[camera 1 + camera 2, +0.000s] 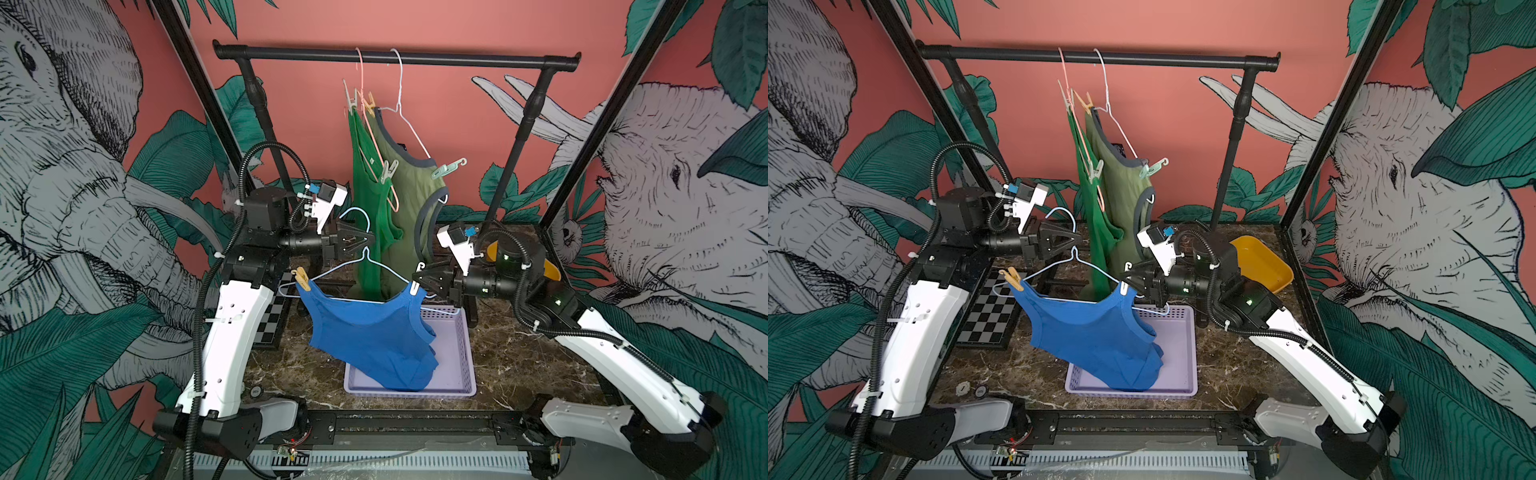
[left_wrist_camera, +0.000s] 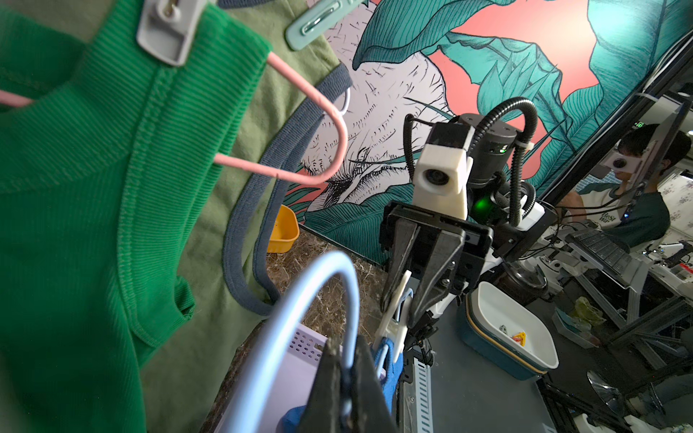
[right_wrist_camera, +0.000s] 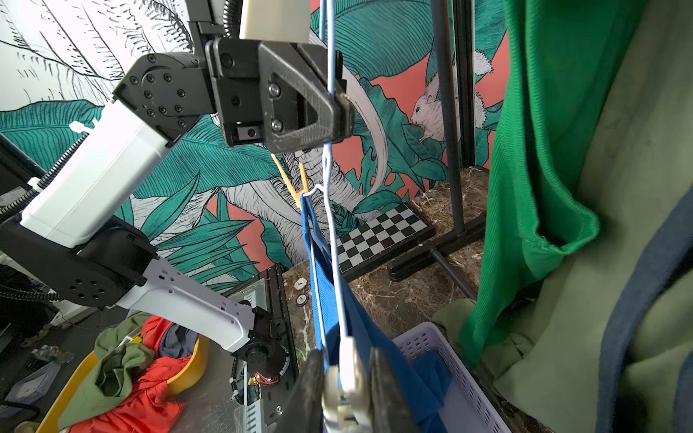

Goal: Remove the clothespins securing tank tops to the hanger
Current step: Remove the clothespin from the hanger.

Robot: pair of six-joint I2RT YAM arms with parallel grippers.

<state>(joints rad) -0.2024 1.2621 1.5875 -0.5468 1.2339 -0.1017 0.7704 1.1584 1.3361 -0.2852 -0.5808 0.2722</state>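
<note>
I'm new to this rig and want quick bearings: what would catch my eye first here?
A blue tank top hangs mid-air on a pale blue hanger over the lilac basket, the left gripper shut on the hanger's neck. The right gripper pinches the white clothespin on one strap. Behind, a bright green top and an olive top hang from the black rail.

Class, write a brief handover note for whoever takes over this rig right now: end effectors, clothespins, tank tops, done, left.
Left end effector: shut on the neck of the blue hanger, holding it over the purple basket.
Right end effector: closed on the white clothespin at one shoulder of the blue top.
Tan clothespin: clipped on its other shoulder.
Green top and olive top: hanging on the rail, four more clothespins clipped on.
Done: no clothespin off yet. Left: all six.
</note>
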